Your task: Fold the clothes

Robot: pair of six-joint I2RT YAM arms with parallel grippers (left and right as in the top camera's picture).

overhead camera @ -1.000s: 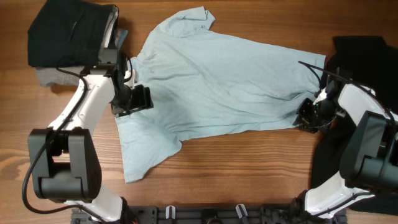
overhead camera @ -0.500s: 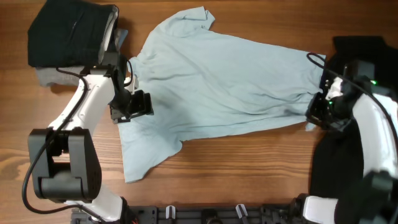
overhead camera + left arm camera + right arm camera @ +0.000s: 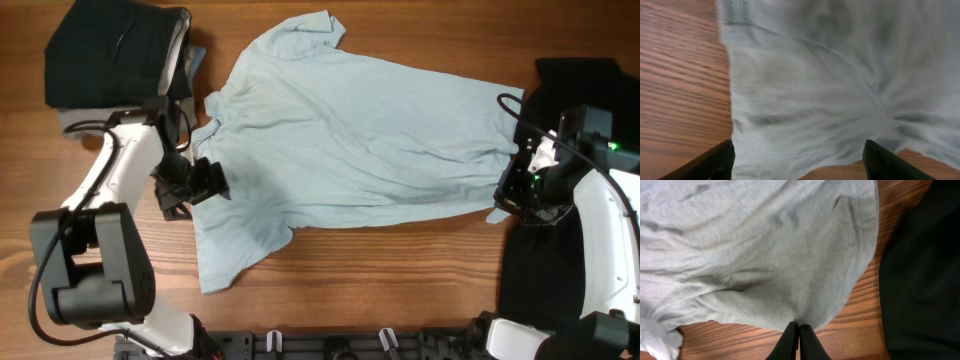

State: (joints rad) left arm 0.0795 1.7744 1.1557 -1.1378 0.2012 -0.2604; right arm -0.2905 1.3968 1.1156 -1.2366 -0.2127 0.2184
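From overhead, my right fingers (image 3: 507, 196) have just pinched the t-shirt (image 3: 350, 130) by its hem near the black garment (image 3: 575, 85). My left fingers (image 3: 208, 181) have slid back to its collar-end edge. In the left wrist view, those left fingers (image 3: 715, 161) are spread wide over fabric, holding nothing. In the right wrist view, my right fingers (image 3: 791, 342) are pinched tight on the hem. Spreading looks nearly done; folding hasn't begun.

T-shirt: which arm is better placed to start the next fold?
Right. The right gripper is shut on the t-shirt at its hem, already raised above the counter; the left gripper hangs open above the fabric, gripping nothing.
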